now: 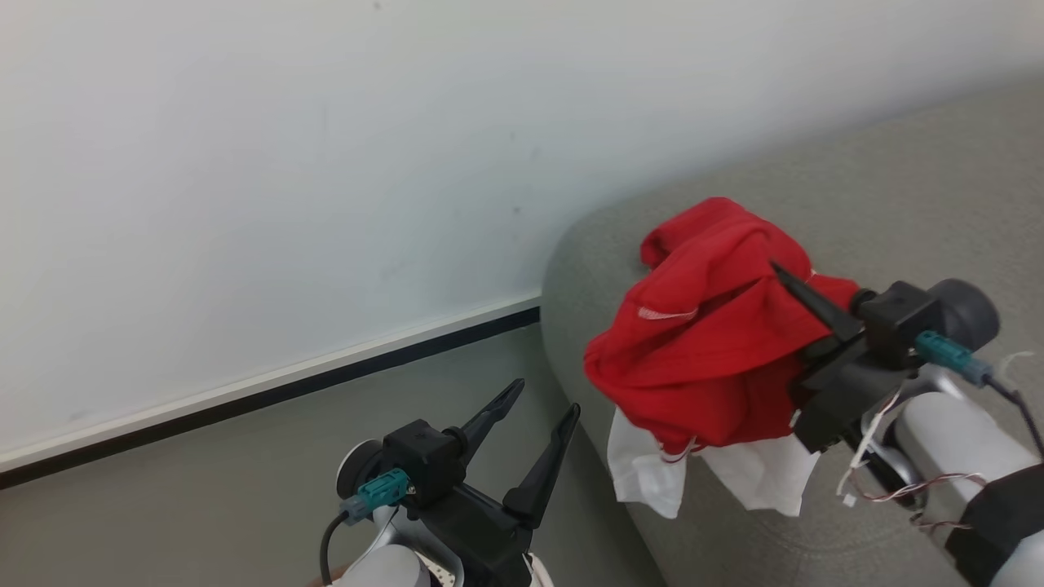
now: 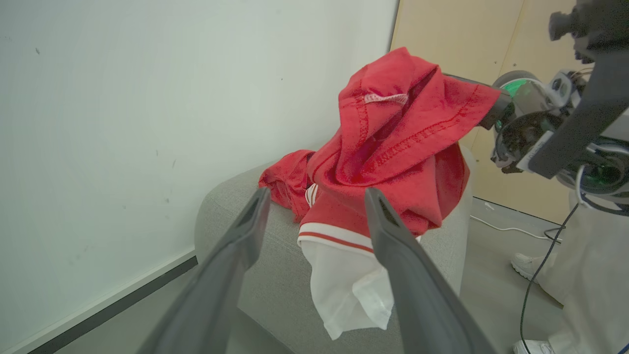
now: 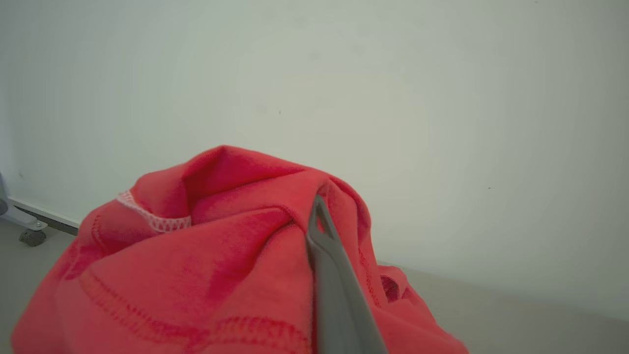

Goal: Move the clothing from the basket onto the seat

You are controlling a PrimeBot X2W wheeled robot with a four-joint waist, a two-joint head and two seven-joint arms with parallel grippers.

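Observation:
The clothing (image 1: 701,342) is a bright red bundle with a white part hanging below. It hangs over the rounded end of the grey seat (image 1: 897,187). My right gripper (image 1: 783,277) is shut on the clothing from the right, its dark fingers buried in the folds. In the right wrist view the clothing (image 3: 196,275) wraps around my right gripper (image 3: 318,206). My left gripper (image 1: 548,394) stands open and holds nothing, low and to the left of the seat. In the left wrist view the left gripper (image 2: 317,192) points at the clothing (image 2: 393,147), apart from it. The basket is mostly out of view, behind my left gripper.
A white wall (image 1: 285,163) with a dark baseboard (image 1: 269,395) runs behind the seat, above grey floor (image 1: 204,505). A person's pale trouser leg (image 2: 589,275) and white shoe (image 2: 526,263) stand by the seat's far side. A caster (image 3: 32,237) sits at the wall.

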